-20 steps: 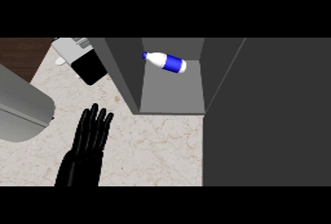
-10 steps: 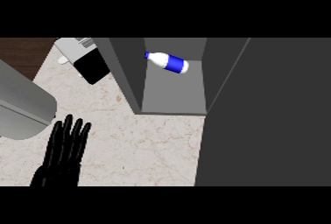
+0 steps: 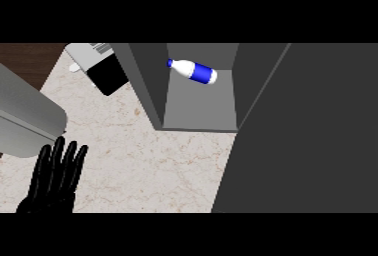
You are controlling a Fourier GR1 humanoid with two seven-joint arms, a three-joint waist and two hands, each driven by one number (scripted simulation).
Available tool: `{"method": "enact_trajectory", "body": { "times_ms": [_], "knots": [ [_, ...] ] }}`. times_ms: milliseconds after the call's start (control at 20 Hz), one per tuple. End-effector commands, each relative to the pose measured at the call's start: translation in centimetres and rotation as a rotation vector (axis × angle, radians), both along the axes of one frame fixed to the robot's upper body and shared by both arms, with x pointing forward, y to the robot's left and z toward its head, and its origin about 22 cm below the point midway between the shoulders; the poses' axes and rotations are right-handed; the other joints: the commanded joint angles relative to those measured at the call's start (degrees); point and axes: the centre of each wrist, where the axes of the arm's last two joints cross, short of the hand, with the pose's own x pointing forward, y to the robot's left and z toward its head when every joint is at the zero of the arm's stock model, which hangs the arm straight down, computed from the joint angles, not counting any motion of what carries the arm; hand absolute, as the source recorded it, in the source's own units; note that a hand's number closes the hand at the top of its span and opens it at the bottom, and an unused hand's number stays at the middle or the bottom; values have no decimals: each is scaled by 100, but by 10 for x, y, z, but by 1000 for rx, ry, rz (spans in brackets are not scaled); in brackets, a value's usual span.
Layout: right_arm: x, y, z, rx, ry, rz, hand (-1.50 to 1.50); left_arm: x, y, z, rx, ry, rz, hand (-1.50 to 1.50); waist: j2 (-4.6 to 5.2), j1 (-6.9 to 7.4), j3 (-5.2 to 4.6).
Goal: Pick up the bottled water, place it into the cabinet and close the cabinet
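I see only the left hand (image 3: 53,177), low and well left of the cabinet (image 3: 145,85), over the counter (image 3: 148,165). Fingers are straight, slightly spread and pointing up the view. It has nothing in it. Can't tell if it touches the counter.

The bottle (image 3: 193,71) is well apart from the hand, up and to the right. It's already inside the cabinet, near the back of the compartment, with the cabinet's left wall between it and the hand. It lies on its side, skewed, with the cap end toward the cabinet's back-left and the base toward the right wall. It has a blue cap, a white shoulder, a wide blue band round the middle and a white base. It looks intact.

The cabinet interior is plain grey. The dark grey door (image 3: 310,130) stands open on the cabinet's right side and fills that part of the view.

Left of the cabinet, a black-and-white appliance (image 3: 103,72) sits just beside the wall. A big grey unit (image 3: 22,120) is further left, right above the hand.
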Motion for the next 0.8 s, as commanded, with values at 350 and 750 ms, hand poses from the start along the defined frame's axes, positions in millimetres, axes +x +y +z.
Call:
{"method": "enact_trajectory", "body": {
  "times_ms": [350, 750],
  "knots": [
    [13, 52, 21, -14, -151, 17, 150, -3, 19, 6, -3, 2, 0, -150, 37, 19, -6],
    [24, 55, 22, -14, -159, 48, 150, -5, 29, 10, -4, -22, -26, -150, 86, 211, -16]
  ]
}}
